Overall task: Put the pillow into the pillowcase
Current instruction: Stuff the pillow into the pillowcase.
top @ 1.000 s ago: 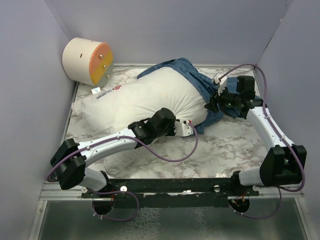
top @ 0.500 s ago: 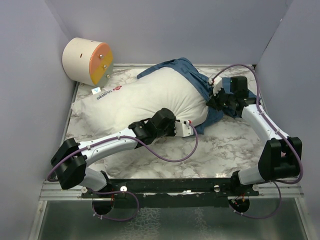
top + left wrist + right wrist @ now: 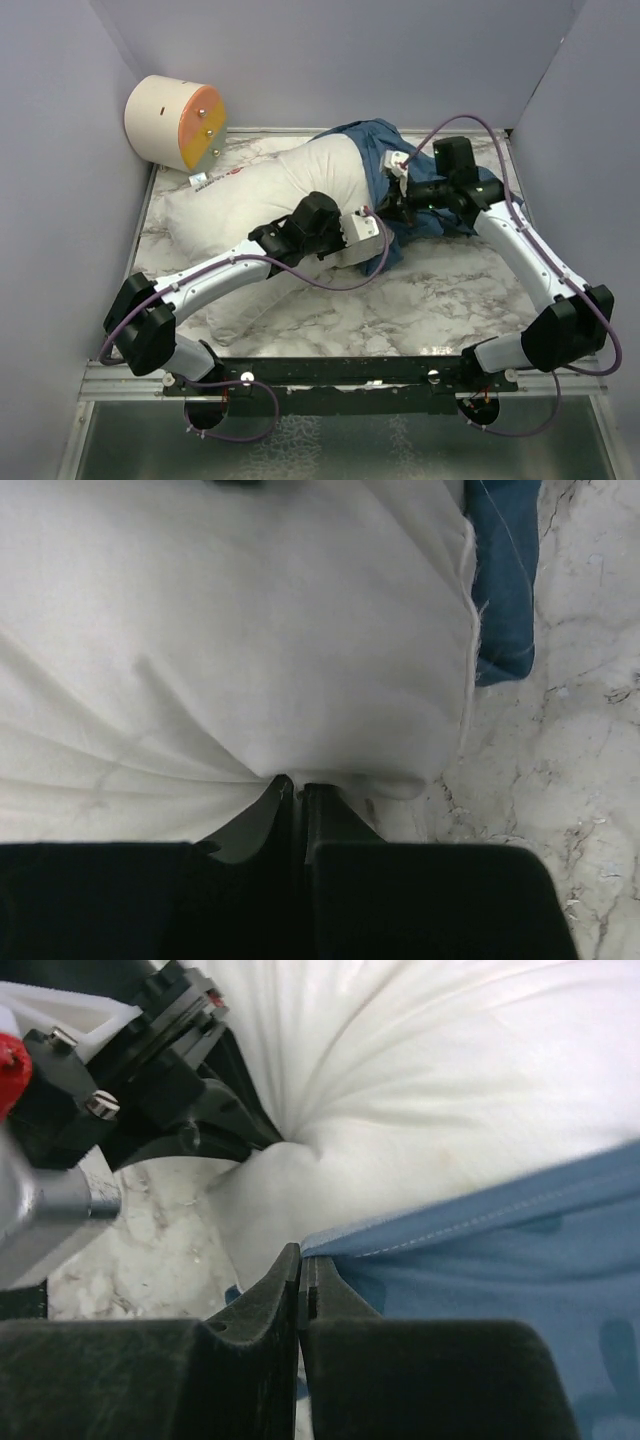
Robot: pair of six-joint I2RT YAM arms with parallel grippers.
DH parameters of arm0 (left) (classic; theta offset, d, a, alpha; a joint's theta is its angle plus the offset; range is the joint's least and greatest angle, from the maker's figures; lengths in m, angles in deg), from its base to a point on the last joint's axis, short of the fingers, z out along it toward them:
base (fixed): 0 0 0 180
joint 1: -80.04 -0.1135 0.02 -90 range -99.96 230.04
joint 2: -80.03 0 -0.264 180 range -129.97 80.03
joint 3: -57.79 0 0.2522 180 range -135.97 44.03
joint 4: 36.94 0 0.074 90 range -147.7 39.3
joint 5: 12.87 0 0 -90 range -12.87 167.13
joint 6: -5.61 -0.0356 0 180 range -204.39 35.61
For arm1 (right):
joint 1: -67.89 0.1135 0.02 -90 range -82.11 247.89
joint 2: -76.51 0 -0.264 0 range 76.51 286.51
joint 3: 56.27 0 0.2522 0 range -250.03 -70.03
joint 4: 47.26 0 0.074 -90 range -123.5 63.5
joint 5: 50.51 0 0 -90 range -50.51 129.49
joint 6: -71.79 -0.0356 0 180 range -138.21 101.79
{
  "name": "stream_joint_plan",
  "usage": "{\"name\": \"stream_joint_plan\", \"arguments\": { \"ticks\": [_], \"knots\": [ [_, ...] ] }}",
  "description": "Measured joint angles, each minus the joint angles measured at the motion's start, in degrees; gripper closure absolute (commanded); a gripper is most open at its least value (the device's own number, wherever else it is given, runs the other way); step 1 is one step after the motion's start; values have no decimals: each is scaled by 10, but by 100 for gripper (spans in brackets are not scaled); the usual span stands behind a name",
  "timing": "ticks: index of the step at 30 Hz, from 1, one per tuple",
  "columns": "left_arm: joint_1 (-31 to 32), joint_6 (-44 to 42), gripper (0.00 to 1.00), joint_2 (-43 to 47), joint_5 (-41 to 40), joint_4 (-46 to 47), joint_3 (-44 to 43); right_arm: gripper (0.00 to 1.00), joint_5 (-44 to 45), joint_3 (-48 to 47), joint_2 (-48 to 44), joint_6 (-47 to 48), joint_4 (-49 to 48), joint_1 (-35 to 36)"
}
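Observation:
The white pillow lies across the marble table, its right end inside the blue pillowcase. My left gripper is shut on a pinch of the pillow's near right corner; in the left wrist view the jaws are closed on white pillow fabric, with the pillowcase edge at the upper right. My right gripper is shut on the pillowcase's hem; in the right wrist view the closed jaws hold the blue stitched edge against the pillow, with the left gripper just beyond.
A cream cylinder with an orange face stands in the far left corner, close to the pillow's label end. Lavender walls close in the table on the left, back and right. Purple cables loop over both arms.
My right gripper has moved left, drawing the pillowcase hem further over the pillow. My left gripper has shifted away from me with the pillow corner, and the pillow has bunched up toward the left.

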Motion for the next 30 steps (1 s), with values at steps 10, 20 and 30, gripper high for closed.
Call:
{"name": "stream_joint_plan", "arguments": {
  "ticks": [10,20,30],
  "knots": [
    [-36,76,100,14,114,41,29,84,109,32,108,-125,-40,34],
    [-49,128,100,37,217,123,64,99,122,40,65,-139,-44,19],
    [-67,218,100,-43,258,165,-57,99,24,-156,76,-139,-22,0]
  ]
}}
